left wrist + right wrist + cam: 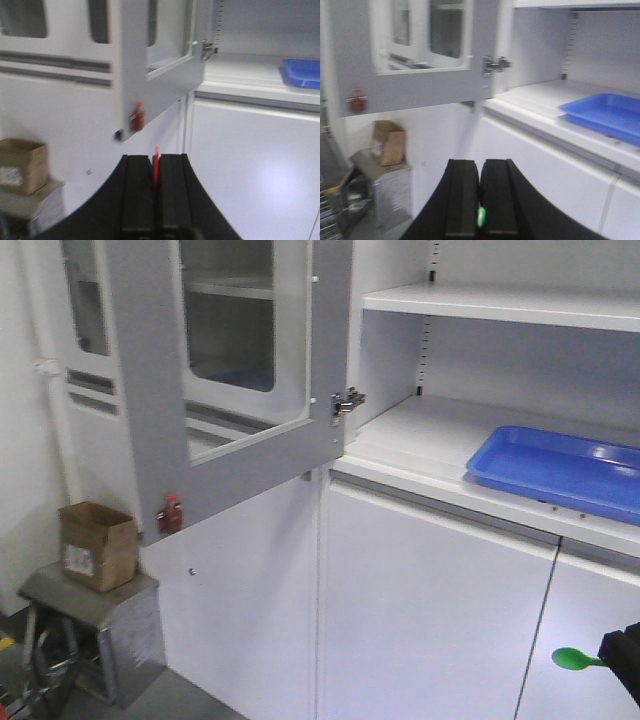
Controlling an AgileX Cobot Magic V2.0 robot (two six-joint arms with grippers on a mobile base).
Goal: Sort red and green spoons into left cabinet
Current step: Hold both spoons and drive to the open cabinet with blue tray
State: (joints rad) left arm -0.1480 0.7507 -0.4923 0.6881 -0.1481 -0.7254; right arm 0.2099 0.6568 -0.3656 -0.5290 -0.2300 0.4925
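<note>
Left wrist-mounted view: flat black left gripper point(156, 156) pinches slim red spoon point(156, 171).

- You were in a lab or storeroom sort of space.
- You faced a grey metal cabinet point(420, 435) with flat shelves and slotted uprights.
- Its windowed door point(240, 470) hung open, with a red tag point(170, 515) low on it.
- A blue tray point(560, 470) sat on the shelf.
- A cardboard box point(97, 545) sat on a steel stand point(100, 615).
</note>
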